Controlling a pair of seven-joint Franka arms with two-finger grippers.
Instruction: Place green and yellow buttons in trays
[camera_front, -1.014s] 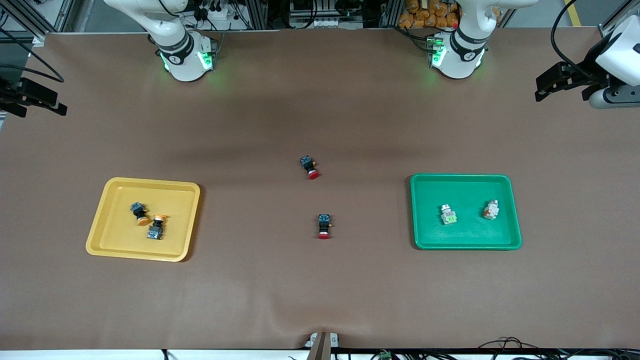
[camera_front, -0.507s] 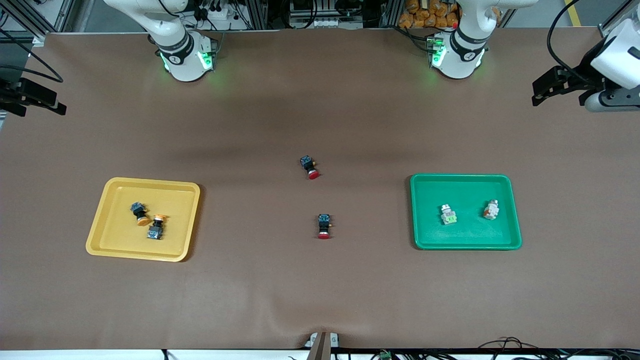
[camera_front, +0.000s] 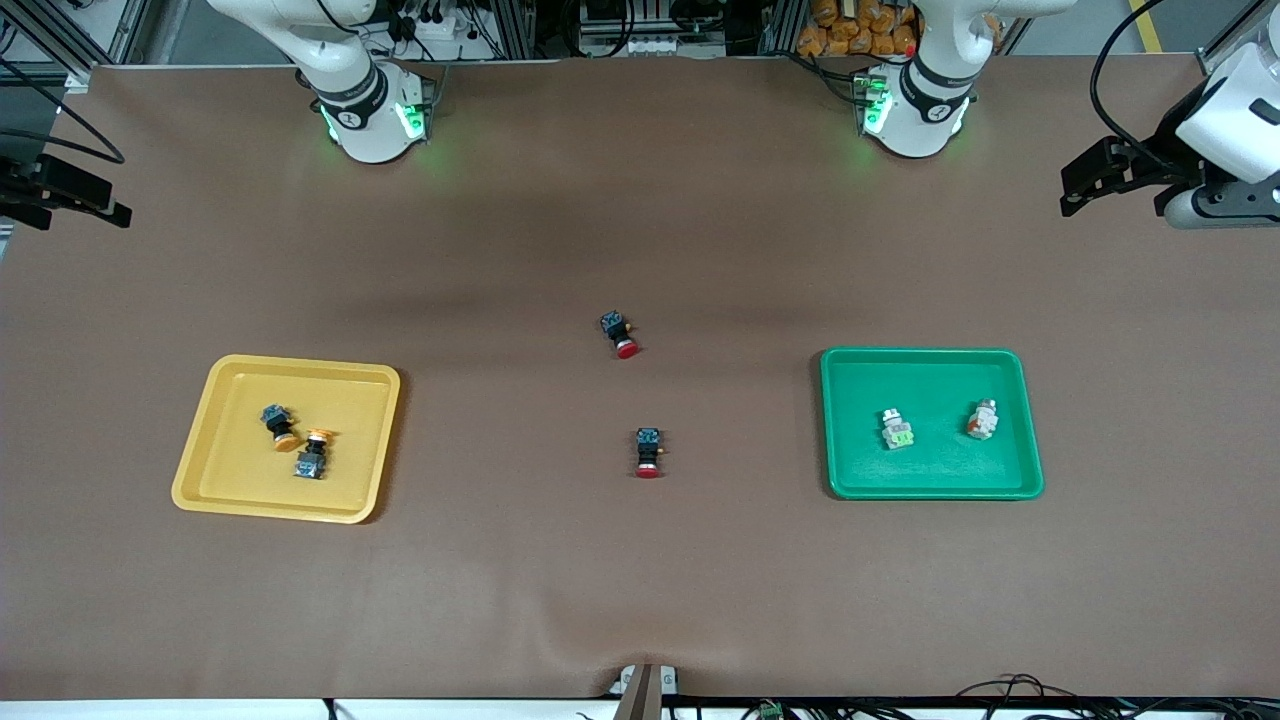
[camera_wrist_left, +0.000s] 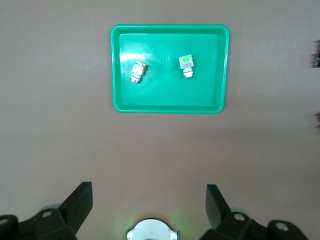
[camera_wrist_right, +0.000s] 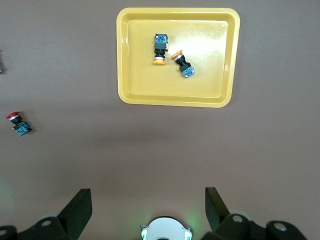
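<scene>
Front view: the shallow yellow plastic tray (camera_front: 225, 485) lies toward the right arm's end of the table and holds two black-bodied buttons with orange-yellow caps (camera_front: 280, 426) (camera_front: 314, 453), just beside each other near its middle. The shallow green plastic tray (camera_front: 850, 480) lies toward the left arm's end. In it, the whitish green-marked button (camera_front: 897, 429) lies at 9 o'clock of the whitish orange-red-marked button (camera_front: 982, 419), apart. Between the trays two black switches with red caps (camera_front: 619, 334) (camera_front: 648, 452) rest on the brown table mat (camera_front: 640, 580), one at 12 o'clock of the other. The left gripper (camera_front: 1085, 185) hangs over the table's edge; the right gripper (camera_front: 95, 205) likewise at its own end.

Left wrist view: the left gripper's fingers (camera_wrist_left: 77, 202) are spread wide and empty, high over the mat with the green tray in sight.

Right wrist view: the right gripper's fingers (camera_wrist_right: 77, 205) are spread wide, empty, with the yellow tray in sight.
</scene>
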